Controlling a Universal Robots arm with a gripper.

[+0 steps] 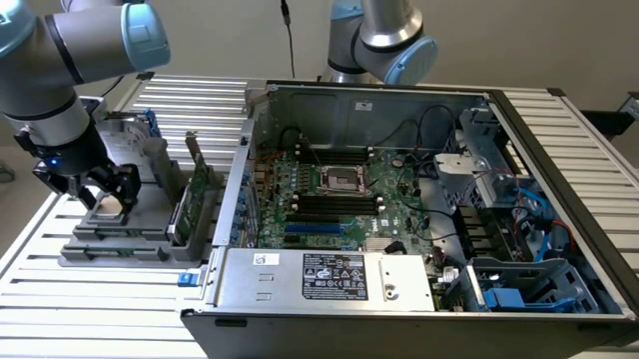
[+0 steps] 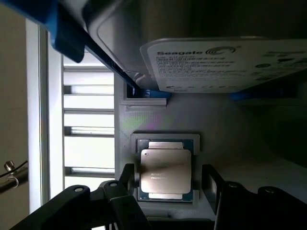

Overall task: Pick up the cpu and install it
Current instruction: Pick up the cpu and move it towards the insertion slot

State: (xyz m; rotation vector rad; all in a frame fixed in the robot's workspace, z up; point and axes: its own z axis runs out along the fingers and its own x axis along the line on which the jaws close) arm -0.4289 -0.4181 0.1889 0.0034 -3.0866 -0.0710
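Open hand (image 1: 110, 198) straddling the cpu (image 2: 165, 168)
Its fingers stand apart on either side of the cpu, which lies flat in a recess of the grey holder (image 2: 158, 120), near the Seagate hard drive (image 2: 225, 64), untouched.

The cpu (image 2: 165, 170) has a silvery top with small dark print and a greenish edge. The claw (image 2: 168, 184) beside the cpu is black. The drive (image 2: 225, 67) has a white label with dark print. The holder (image 2: 220, 124) is grey. The surface (image 1: 100, 299) is pale, striped by slats.
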